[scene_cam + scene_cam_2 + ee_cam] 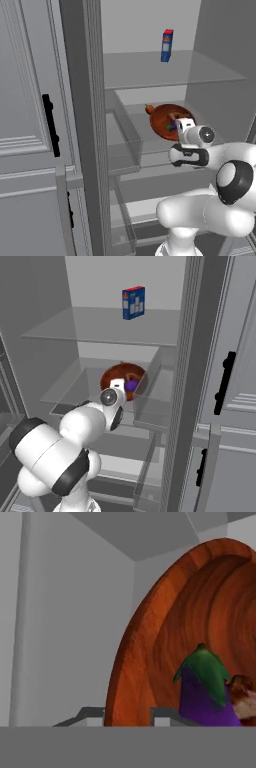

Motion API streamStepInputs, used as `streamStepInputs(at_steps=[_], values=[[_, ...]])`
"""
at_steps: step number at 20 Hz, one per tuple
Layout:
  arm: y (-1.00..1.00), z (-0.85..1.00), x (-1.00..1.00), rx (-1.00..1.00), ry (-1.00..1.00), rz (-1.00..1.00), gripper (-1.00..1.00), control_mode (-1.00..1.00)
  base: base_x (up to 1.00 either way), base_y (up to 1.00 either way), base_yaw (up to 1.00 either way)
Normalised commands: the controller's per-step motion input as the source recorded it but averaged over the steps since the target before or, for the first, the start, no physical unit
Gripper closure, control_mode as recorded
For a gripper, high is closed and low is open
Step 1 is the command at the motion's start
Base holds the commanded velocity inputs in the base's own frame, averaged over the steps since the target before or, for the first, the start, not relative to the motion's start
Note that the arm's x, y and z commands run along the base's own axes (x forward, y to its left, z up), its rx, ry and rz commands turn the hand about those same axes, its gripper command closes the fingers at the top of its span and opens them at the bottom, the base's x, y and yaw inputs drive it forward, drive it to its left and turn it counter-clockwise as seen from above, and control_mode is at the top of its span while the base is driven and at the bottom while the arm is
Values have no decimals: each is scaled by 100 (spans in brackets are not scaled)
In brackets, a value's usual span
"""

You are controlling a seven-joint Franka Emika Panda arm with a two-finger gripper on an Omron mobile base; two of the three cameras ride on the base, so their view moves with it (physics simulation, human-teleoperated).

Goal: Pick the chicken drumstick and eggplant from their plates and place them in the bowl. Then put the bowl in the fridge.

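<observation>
my gripper (129, 714): pinched shut on bowl (150, 642) rim | bowl on fridge (150, 75) shelf (eggplant (202, 694) and chicken drumstick (243, 696) inside)

Reddish-brown bowl (150, 642), purple eggplant (200, 699), blue-red carton (133, 302).

The bowl (122, 377) sits on a fridge shelf (70, 387), holding the eggplant (202, 692) beside the drumstick (242, 696).

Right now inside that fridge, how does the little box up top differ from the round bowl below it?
The box is blue with a red top, upright and angular; the bowl is reddish-brown, round and shallow. The box stands alone on the upper shelf; the bowl sits a shelf lower, holding the eggplant. Both rest on clear glass shelves.
</observation>
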Motion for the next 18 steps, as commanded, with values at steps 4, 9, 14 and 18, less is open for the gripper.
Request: streamStepInputs(at_steps=[4, 9, 14, 18], values=[[0, -4, 22, 0, 3, 0, 100, -100, 0, 0, 0], [0, 1, 1, 0, -1, 0, -100, -100, 0, 0, 0], [0, 18, 0, 0, -2, 0, -100, -100, 0, 0, 0], [0, 44, -2, 0, 0, -1, -100, -100, 0, 0, 0]])
